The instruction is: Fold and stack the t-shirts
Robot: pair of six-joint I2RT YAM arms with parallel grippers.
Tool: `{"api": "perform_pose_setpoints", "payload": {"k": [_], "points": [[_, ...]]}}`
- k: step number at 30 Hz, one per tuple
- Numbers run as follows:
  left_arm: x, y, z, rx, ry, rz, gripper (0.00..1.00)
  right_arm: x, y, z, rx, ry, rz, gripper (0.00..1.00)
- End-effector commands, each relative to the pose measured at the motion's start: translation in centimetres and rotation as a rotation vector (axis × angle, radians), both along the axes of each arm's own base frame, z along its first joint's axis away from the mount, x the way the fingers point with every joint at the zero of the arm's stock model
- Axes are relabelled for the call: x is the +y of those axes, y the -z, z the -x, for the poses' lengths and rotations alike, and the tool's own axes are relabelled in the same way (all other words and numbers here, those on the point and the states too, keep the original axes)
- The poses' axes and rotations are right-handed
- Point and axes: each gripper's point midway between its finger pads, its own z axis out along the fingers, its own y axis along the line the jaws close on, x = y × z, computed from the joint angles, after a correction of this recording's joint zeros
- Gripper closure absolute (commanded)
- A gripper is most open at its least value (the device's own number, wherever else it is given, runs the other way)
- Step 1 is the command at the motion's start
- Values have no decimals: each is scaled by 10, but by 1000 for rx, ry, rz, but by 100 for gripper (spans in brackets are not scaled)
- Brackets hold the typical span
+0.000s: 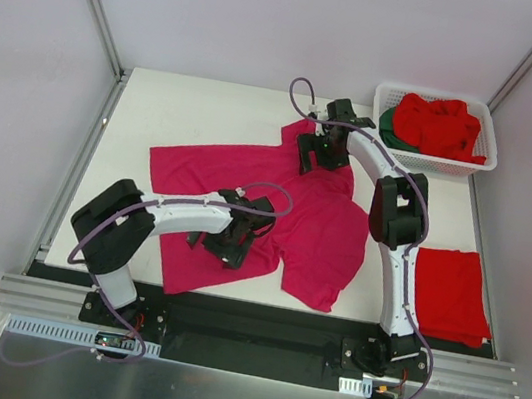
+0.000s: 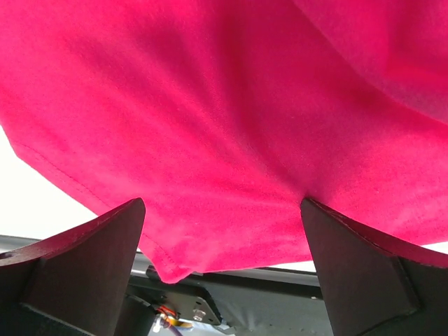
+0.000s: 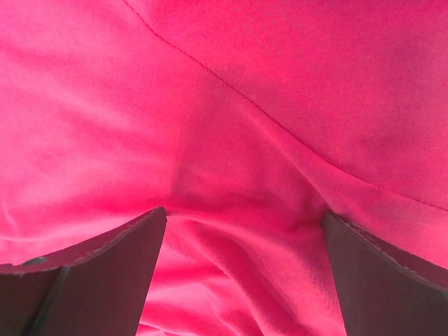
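Pink t-shirt [image 1: 287, 223] is lying spread out in the middle of the white surface [image 1: 199, 108], kinda crooked and rumpled. One sleeve points to the far left and the bottom hem hangs out toward the near edge.

Left end effector [image 1: 222, 243] is down low over the near hem area. In its wrist cam the jaws are spread wide, so it's released and not clamping anything [image 2: 220, 210]. The pink cloth fills the space past the fingers, and you can see the stitched hem and a bit of bare surface to the left.

Right end effector [image 1: 314, 154] is at the far end of the same shirt, up by the neck/shoulder part. It's also released, jaws wide apart [image 3: 245, 217], with bunched pink fabric and a seam line right in front of them. Can't tell if either one is actually touching the cloth.

Off to the right there's a folded red t-shirt [image 1: 448, 294] flat on the surface, just beside the right arm. At the far right corner sits the white basket [image 1: 485, 161] with more red t-shirts [image 1: 440, 126] piled in it and a dark green t-shirt [image 1: 389, 126] peeking out on its left side.
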Motion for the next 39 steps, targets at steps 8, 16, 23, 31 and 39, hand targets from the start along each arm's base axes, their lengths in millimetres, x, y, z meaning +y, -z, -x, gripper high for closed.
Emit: {"api": "perform_pose_setpoints", "payload": {"k": [8, 16, 23, 31, 39], "points": [[23, 28, 78, 195, -106, 105, 3, 13, -18, -14, -20, 16, -64, 4], [33, 20, 92, 190, -99, 97, 3, -19, -7, -20, 14, 77, 4, 4], [29, 12, 70, 113, -59, 33, 2, -21, -37, -7, -26, 102, -24, 4], [22, -29, 39, -113, -4, 30, 1, -4, -59, -3, -65, 79, -61, 4], [20, -95, 3, -337, -7, 90, 1, 8, -38, 3, -21, 47, -44, 4]]}}
